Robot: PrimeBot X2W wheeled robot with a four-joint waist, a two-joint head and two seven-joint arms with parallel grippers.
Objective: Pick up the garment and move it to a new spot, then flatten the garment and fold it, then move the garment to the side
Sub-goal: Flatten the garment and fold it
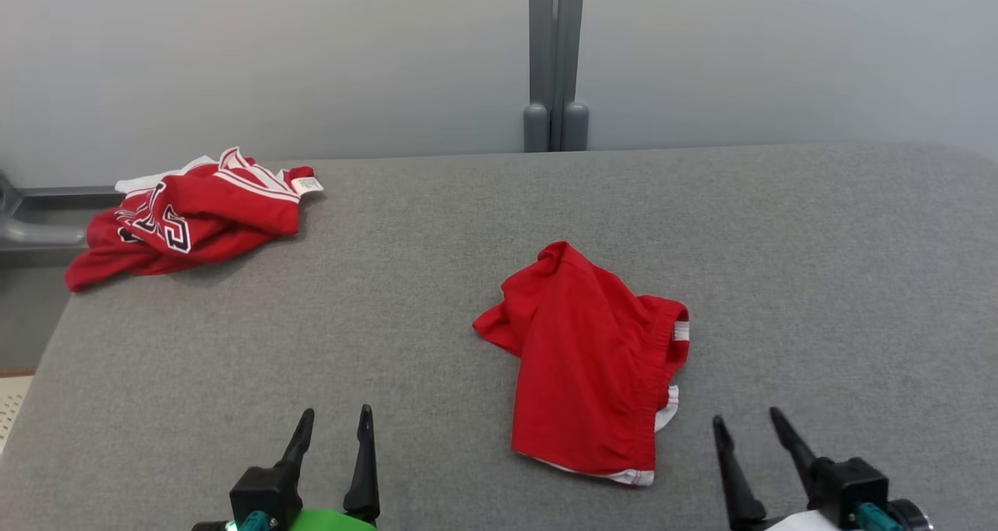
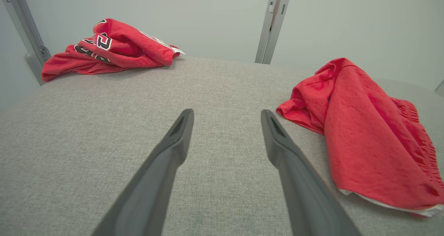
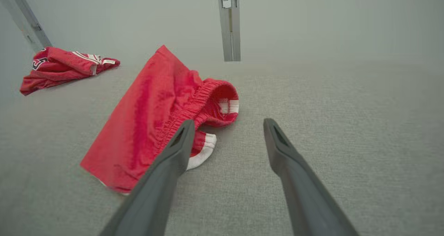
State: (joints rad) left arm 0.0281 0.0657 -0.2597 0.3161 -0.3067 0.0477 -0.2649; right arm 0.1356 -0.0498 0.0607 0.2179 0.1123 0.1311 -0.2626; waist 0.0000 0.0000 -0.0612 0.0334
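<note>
A wide table (image 1: 819, 235) covered in grey cloth is seen. Red shorts (image 1: 585, 359) are laid on it close to the middle, a little to the right and toward the near edge. They are crumpled, with white trim at the hem. A red shirt (image 1: 187, 219) with white stripes and dark letters is bunched up at the far left corner, well apart from the shorts.

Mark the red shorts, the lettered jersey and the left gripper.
red shorts (image 1: 585, 359), head view, middle of the flat leg panel.
lettered jersey (image 1: 226, 211), head view, red fabric right of the lettering.
left gripper (image 1: 337, 411), head view, midway between its open fingers' tips.
</note>
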